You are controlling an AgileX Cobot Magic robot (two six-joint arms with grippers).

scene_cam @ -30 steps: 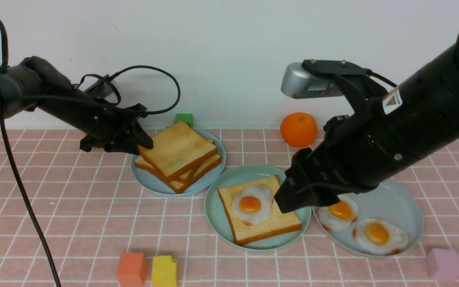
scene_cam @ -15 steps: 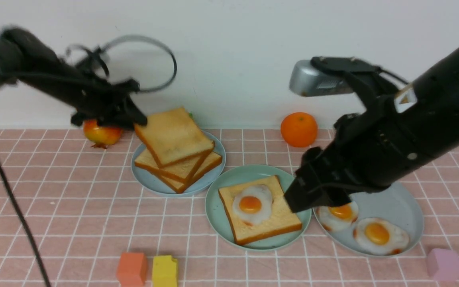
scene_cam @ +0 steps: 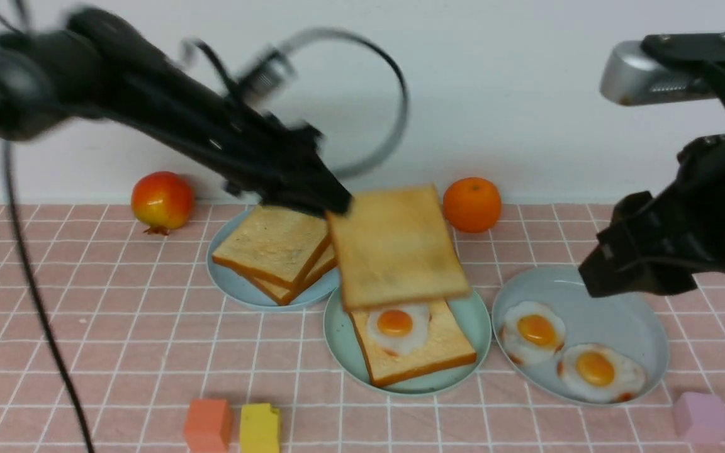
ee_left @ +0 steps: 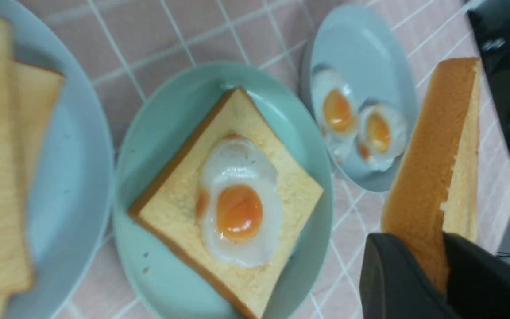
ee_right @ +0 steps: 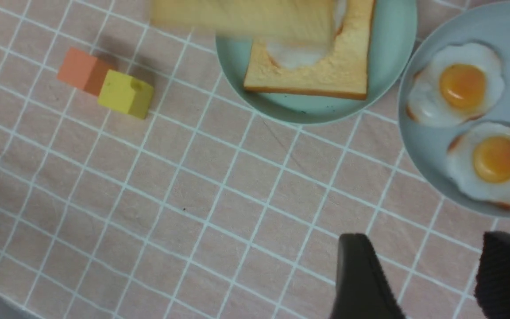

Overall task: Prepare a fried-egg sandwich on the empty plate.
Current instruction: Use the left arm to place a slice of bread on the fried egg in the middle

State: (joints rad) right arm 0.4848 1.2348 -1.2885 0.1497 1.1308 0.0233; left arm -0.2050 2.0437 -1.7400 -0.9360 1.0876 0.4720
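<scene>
The pink-tiled surface (scene_cam: 117,327) carried the mint-green plate (scene_cam: 337,333) at lower centre, bearing one toast slice (scene_cam: 425,352) topped with a fried egg (scene_cam: 397,326). The left claw (scene_cam: 337,204) pinched a second toast slice (scene_cam: 397,248) aloft above them. The right claw (ee_right: 427,274), at frame right, stood spread, holding nothing.

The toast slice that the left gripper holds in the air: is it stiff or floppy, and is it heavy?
Probably stiff: the toast slice, pinched only at one edge by the left gripper, juts out flat with no sag. Likely light for its size, since that small pinch carries it. Being flat, it should not roll.
</scene>
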